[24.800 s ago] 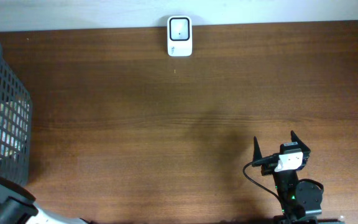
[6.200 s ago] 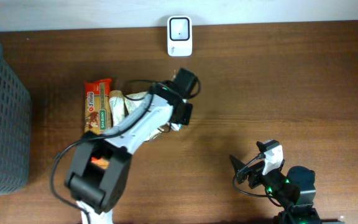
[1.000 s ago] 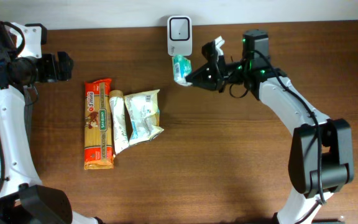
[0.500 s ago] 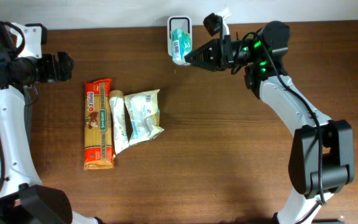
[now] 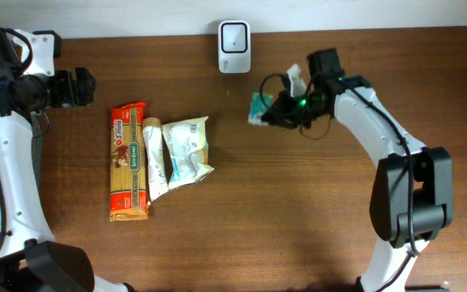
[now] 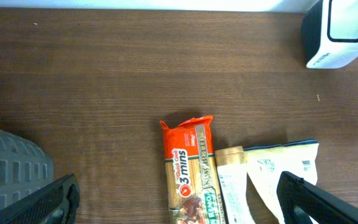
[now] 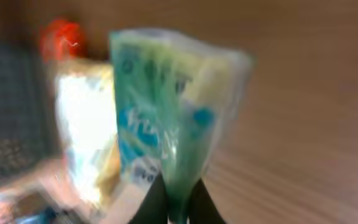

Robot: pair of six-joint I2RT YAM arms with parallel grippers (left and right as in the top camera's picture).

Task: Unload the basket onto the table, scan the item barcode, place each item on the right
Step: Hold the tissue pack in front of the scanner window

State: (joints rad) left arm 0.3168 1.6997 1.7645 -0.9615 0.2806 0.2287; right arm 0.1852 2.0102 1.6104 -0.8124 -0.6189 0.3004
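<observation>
Overhead: packet (image 5: 258,108) (teal) in right claw (image 5: 274,111)

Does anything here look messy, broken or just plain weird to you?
Nothing is spilled or broken. The only untidy bit is the white pouch, lying a little crooked against the narrow packet beside it. The right gripper pinches the green packet by its edge, off to one side of the scanner.
</observation>
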